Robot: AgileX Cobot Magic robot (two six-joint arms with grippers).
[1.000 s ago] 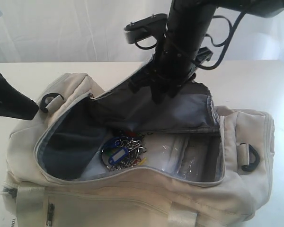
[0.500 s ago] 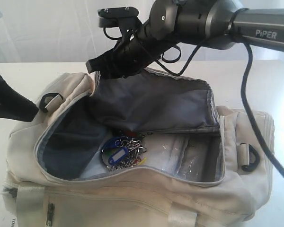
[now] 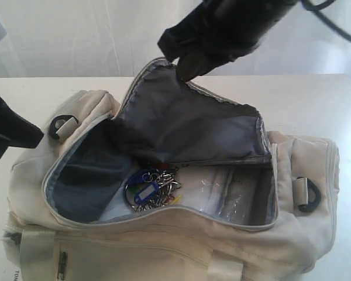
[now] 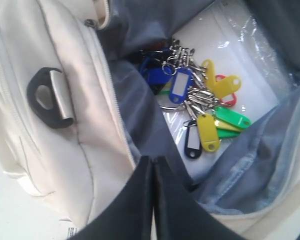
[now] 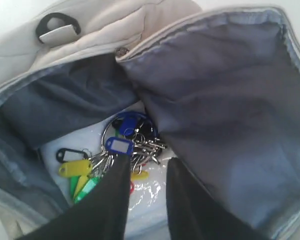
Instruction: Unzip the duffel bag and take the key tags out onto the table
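Many key tags (image 4: 200, 107) in open duffel bag (image 3: 164, 252), left jaws clenched, right jaws parted

Cream duffel bag (image 3: 164, 252), grey lining (image 3: 187, 129); yellow, green, red, blue key tags (image 4: 192, 102)

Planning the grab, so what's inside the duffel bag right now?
The key tags lie on a clear plastic sheet, with dark grey lining around them. The raised flap hides the far interior.
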